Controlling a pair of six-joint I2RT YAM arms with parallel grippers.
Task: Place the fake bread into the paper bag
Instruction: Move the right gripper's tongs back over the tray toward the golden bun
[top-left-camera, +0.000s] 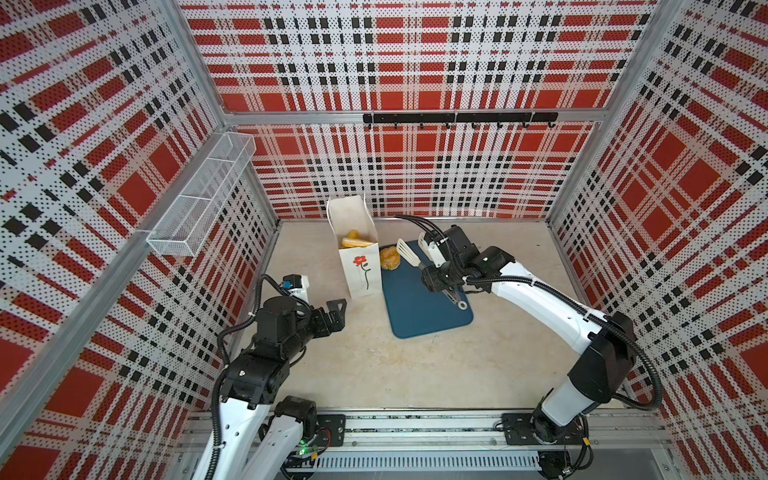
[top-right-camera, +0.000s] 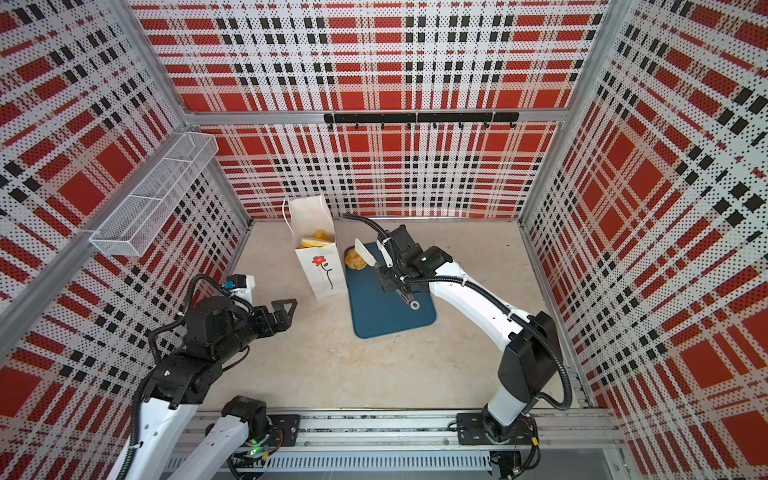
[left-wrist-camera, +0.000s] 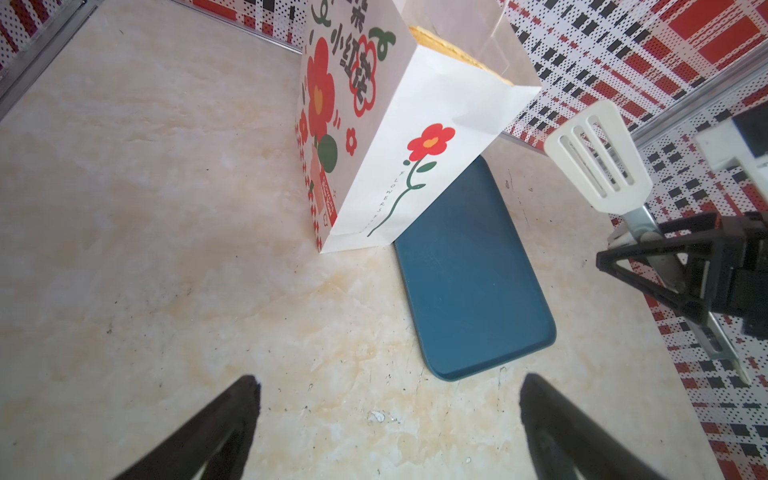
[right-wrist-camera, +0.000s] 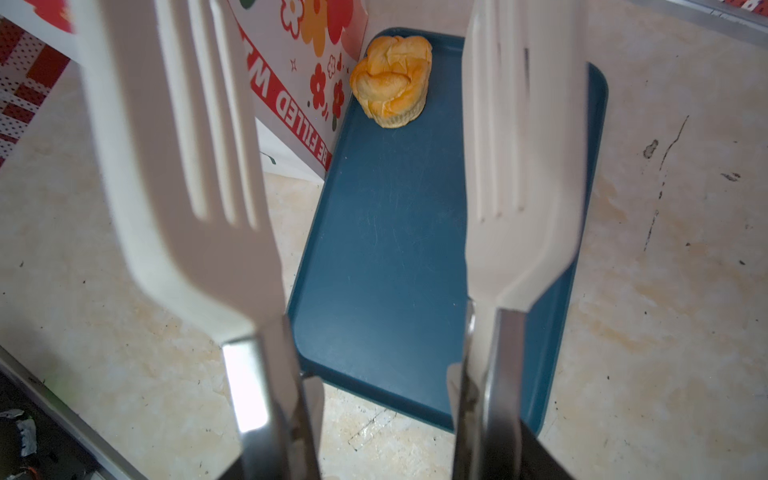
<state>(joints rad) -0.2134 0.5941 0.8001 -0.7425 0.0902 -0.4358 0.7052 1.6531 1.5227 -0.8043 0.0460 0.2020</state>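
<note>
Pinching the handles of white tongs (top-left-camera: 405, 251), the right claw (top-left-camera: 434, 282) hangs over the blue tray (top-left-camera: 424, 320), blades apart. One fake bread (right-wrist-camera: 390, 81) lies at the tray's 11 o'clock corner, beside the paper bag (top-left-camera: 360, 270); more pieces (top-left-camera: 355, 241) sit inside. Left claw (top-left-camera: 337, 315): spread, at the bag's 7 o'clock.

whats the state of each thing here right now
paper bag: upright, top open
bread in bag: lying inside
bun: on the blue tray, beside the bag, not gripped
tongs: held, blades apart, empty
right gripper: part open, holding the tongs' handles
left gripper: open, empty
</note>
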